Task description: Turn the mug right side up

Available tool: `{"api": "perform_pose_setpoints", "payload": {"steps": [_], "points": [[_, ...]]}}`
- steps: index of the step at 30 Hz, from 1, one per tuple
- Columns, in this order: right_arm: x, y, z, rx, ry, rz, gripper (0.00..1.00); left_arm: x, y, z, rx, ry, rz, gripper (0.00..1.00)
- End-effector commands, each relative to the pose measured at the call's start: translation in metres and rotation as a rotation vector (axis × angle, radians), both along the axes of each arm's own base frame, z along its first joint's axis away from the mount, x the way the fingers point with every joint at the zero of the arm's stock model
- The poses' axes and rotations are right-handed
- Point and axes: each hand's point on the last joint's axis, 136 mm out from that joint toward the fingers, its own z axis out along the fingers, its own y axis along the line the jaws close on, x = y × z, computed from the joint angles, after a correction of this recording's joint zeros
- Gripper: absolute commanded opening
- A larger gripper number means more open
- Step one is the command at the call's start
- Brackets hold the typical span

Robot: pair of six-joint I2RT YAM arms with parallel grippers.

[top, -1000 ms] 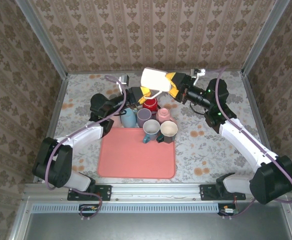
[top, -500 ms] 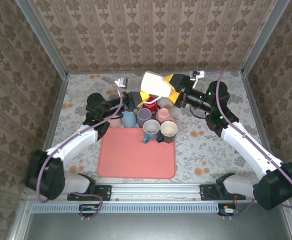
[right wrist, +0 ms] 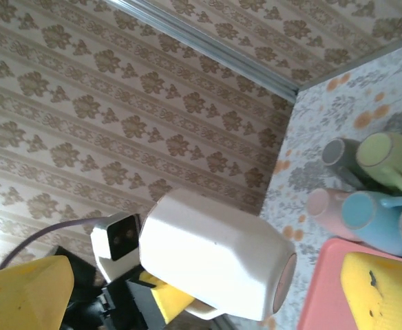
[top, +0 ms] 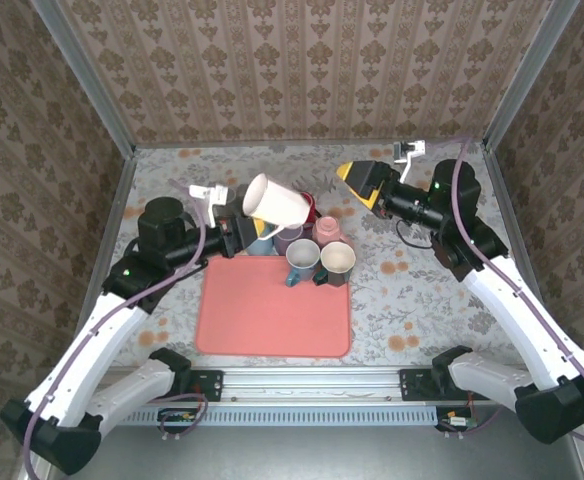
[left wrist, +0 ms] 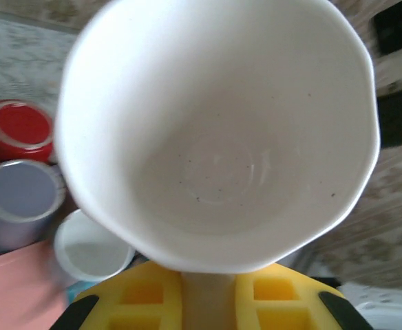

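We saw a salmon tray [top: 272,310] on the floral tablecloth [top: 422,290], 2 upright mugs, grey [top: 301,262] and beige [top: 337,260], at its far edge, and 4 more, blue [top: 259,241], purple [top: 288,235], pink [top: 329,230] and red [left wrist: 18,130], clustered just beyond.

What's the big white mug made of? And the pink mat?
The white mug looks like glazed ceramic: thick rim, smooth shiny inside with tiny dark specks. The pink mat looks like matte rubber or silicone, flat with rounded corners, though plastic is possible.

Damask-papered walls [top: 302,70] around floral tabletop [top: 412,290].
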Motion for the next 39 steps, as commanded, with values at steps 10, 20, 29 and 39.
{"api": "perform_pose_setpoints", "payload": {"steps": [10, 20, 29, 39], "points": [[-0.021, -0.023, -0.014, -0.221, -0.116, -0.052, 1.00, -0.009, 0.054, -0.101, 0.597, -0.083, 0.141, 0.04], [-0.027, -0.022, -0.027, -0.255, -0.146, -0.024, 1.00, 0.019, 0.039, -0.147, 0.782, -0.071, 0.202, 0.03], [-0.033, -0.022, -0.033, -0.289, -0.164, -0.003, 1.00, 0.040, 0.018, -0.175, 0.779, -0.101, 0.242, 0.10], [-0.037, -0.028, -0.033, -0.320, -0.183, -0.011, 1.00, 0.045, 0.006, -0.204, 0.740, -0.047, 0.247, 0.12]]}}
